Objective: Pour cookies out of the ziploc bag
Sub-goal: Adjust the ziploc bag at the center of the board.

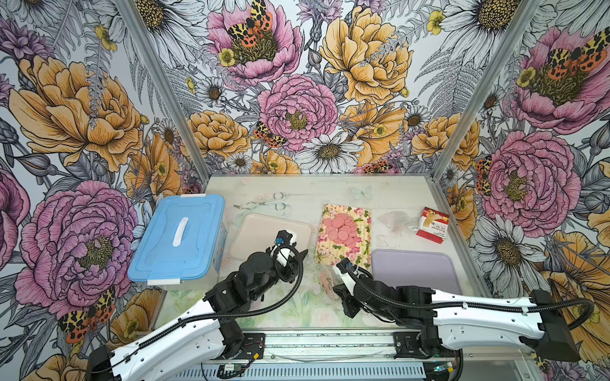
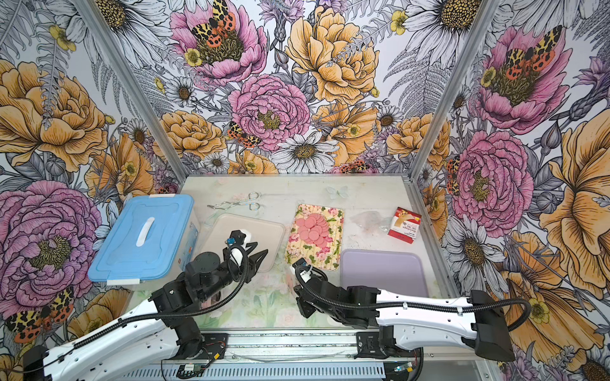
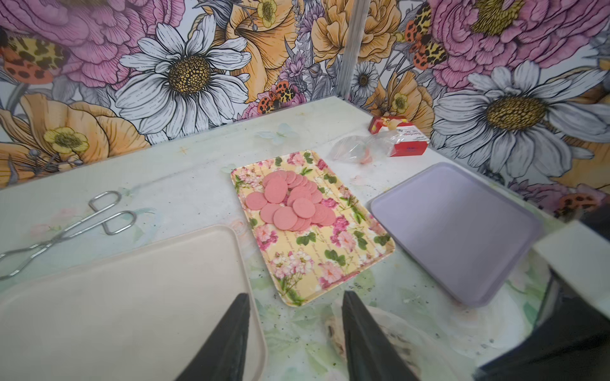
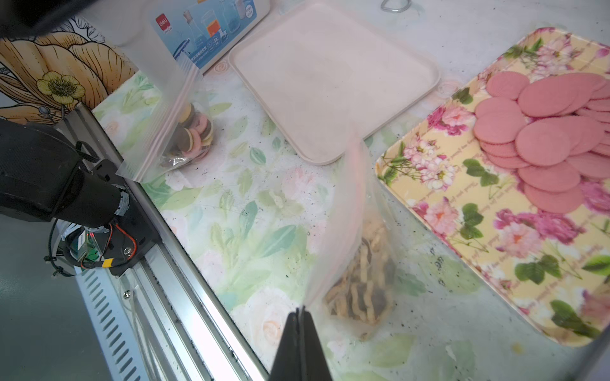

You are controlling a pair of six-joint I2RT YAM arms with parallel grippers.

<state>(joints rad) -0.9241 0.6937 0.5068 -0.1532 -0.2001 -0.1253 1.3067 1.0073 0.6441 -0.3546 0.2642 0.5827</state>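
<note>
Clear crinkled bag [image 4: 350,198] holds wavy-edged cookies [image 4: 363,290], perhaps star-shaped

Two arms in both top views: left arm [image 1: 185,333] at seven o'clock, right arm [image 1: 478,313] at four o'clock. White shells dotted with small holes, black joints, black ribbed hoses [image 1: 231,315] alongside. Left gripper [image 3: 295,295] shows two black wedges.

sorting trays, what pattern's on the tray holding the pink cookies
Tray: yellow with pink roses, green leaves; best in left wrist view.

Bright, even light, faint soft shadows; wide-angle wrist views, blurry at near foreground and corners
</note>
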